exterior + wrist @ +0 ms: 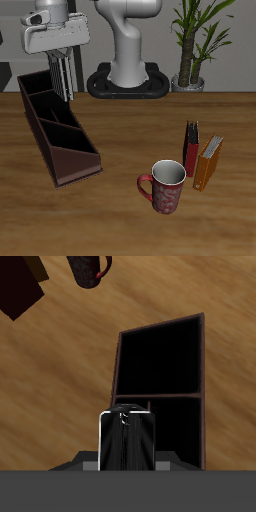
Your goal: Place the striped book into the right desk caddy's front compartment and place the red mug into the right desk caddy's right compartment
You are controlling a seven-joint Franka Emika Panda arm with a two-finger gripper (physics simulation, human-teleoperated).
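Observation:
My gripper (62, 66) hangs over the back part of the right desk caddy (42, 132), shut on the striped book (65, 86), which hangs upright from the fingers. In the wrist view the book (128, 444) is edge-on between my gripper (128, 416), beside the caddy's wall (117, 366), with two dark sections open below. Which section the book is over I cannot tell. The red mug (165, 187) stands upright near the table's front edge, far from the caddy; it also shows in the wrist view (90, 268).
A dark red book (190, 148) and an orange book (208, 162) stand together just behind the mug. The robot's base (128, 80) and a potted plant (195, 45) are at the back of the table.

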